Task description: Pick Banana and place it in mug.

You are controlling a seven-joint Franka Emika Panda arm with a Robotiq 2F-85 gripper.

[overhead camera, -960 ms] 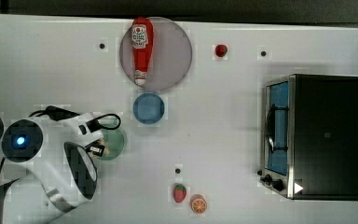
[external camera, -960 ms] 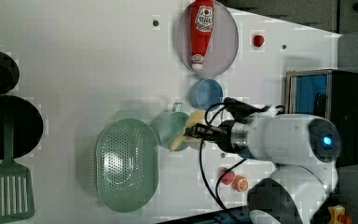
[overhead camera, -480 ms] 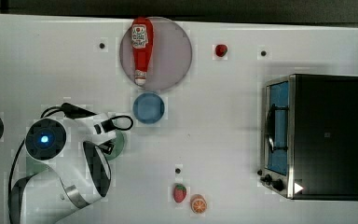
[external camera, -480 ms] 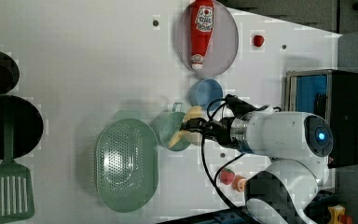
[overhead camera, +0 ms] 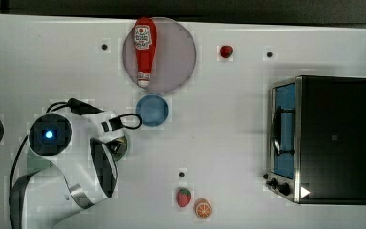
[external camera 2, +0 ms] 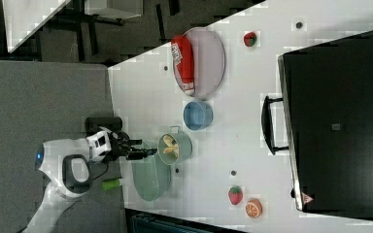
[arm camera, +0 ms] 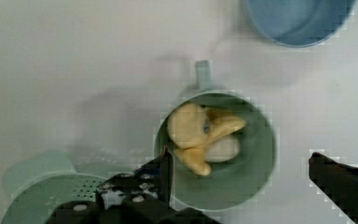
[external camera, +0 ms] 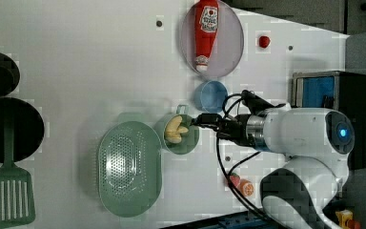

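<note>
With banana (arm camera: 204, 136) lying inside mug (arm camera: 256, 186), directly below and between wide-open, empty fingers (arm camera: 165, 170); long axis across cup; clear for straight-up retreat.

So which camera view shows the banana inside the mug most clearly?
The wrist view: it looks straight down into the mug, and the banana lies whole inside. The left view and right view show it small. In the top view the arm covers most of the mug.

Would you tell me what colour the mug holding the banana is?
Pale green mug; clearest in the wrist view.
</note>
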